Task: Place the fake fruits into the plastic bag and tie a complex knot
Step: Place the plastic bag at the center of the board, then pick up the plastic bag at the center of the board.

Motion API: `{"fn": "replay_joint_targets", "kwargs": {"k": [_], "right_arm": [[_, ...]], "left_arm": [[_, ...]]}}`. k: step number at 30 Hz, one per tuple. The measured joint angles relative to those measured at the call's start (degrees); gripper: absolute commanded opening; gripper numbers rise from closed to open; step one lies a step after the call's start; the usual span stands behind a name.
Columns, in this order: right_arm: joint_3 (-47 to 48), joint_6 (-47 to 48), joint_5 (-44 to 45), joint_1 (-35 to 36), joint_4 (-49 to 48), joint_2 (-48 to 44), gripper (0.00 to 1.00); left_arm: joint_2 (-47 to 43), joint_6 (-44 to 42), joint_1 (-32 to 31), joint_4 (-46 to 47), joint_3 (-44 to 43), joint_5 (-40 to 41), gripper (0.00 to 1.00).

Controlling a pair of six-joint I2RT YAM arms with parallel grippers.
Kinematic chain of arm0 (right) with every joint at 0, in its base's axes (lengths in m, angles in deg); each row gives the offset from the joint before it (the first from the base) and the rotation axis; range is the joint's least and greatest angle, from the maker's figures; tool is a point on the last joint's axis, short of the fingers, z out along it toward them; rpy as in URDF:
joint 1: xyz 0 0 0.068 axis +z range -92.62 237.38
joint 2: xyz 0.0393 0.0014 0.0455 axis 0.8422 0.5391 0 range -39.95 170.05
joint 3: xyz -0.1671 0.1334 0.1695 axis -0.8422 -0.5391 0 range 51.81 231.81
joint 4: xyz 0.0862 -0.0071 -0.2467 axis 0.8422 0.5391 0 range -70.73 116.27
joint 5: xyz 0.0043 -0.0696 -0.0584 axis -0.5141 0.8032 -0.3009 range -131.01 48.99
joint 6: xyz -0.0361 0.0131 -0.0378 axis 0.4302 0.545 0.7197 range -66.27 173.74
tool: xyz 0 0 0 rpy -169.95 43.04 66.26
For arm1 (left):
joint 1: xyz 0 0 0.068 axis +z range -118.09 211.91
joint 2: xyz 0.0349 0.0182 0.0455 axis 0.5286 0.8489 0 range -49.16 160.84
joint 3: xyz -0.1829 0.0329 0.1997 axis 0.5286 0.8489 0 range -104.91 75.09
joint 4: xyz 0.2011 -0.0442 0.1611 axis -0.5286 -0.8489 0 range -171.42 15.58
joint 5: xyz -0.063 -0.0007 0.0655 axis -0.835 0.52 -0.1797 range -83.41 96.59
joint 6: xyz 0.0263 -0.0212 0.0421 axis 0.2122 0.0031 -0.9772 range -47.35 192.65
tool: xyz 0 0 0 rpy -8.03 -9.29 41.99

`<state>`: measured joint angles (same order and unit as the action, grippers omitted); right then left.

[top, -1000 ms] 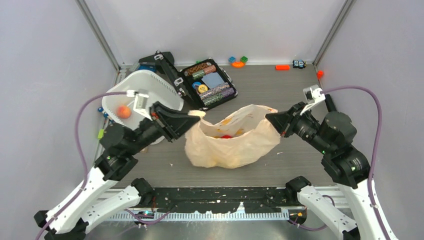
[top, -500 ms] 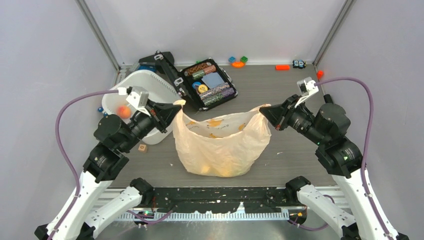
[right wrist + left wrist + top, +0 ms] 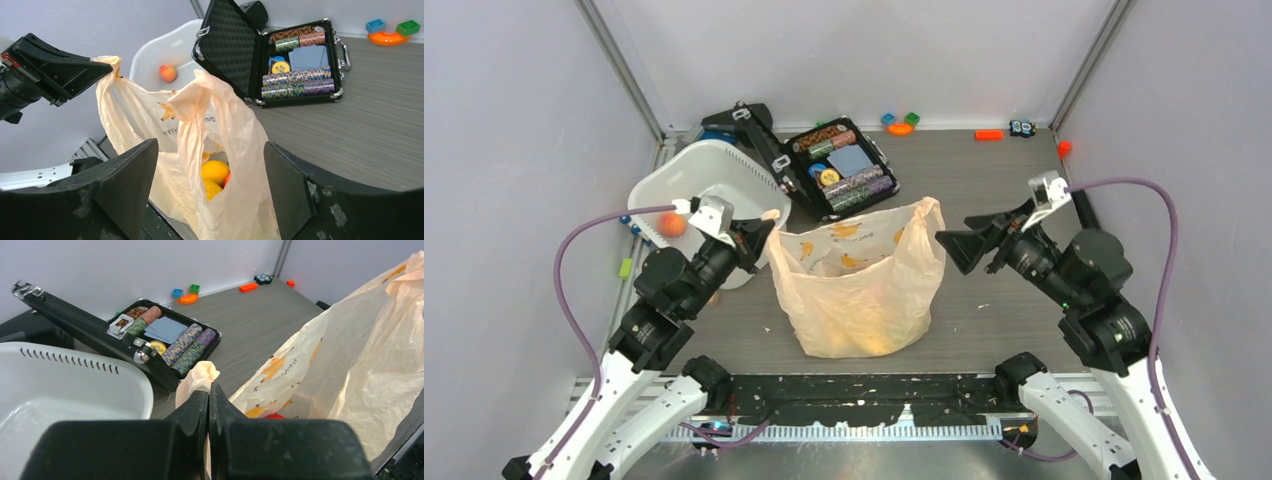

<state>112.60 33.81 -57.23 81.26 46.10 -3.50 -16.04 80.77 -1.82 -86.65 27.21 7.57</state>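
Plastic bag (image 3: 864, 300) pale peach, yellow-orange prints; fake fruits (image 3: 216, 171) yellow, red; tub (image 3: 724, 165) white; case (image 3: 227, 45) black.

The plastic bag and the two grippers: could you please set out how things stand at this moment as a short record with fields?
bag: upright, mouth open, no knot
left gripper: shut on one handle of the bag
right gripper: open, holding nothing; the other handle stands free in front of it
in the bag: yellow fruits and a red one
outside the bag: small orange fruit in the white tub
behind the bag: open case of poker chips
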Motion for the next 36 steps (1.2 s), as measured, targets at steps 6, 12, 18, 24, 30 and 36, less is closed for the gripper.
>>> {"fn": "replay_joint_targets", "kwargs": {"k": [6,12,18,24,30,36], "right_arm": [[-4.5,-1.01,0.7,0.0,-1.11,-7.72,0.68],[-7.93,1.6,1.25,0.0,-4.85,-8.11,0.74],[-12.46,7.34,7.04,0.0,-6.05,-8.46,0.81],[-16.15,9.35,6.97,0.0,-12.87,-6.86,0.85],[-21.38,10.6,6.86,0.0,-25.57,-1.95,0.85],[-19.91,9.2,4.85,0.0,-36.7,5.11,0.85]], "left_arm": [[-2.34,-0.04,0.0,1.22,0.98,0.72,0.0],[-2.4,-0.02,0.0,1.75,0.98,0.37,0.0],[-2.91,-0.04,0.0,1.77,0.98,-0.15,0.0],[-2.99,-0.04,0.0,2.14,0.98,-0.39,0.0],[-2.99,-0.04,0.0,2.25,1.01,-1.73,0.0],[-2.99,-0.04,0.0,2.36,1.01,-2.25,0.0]]}}
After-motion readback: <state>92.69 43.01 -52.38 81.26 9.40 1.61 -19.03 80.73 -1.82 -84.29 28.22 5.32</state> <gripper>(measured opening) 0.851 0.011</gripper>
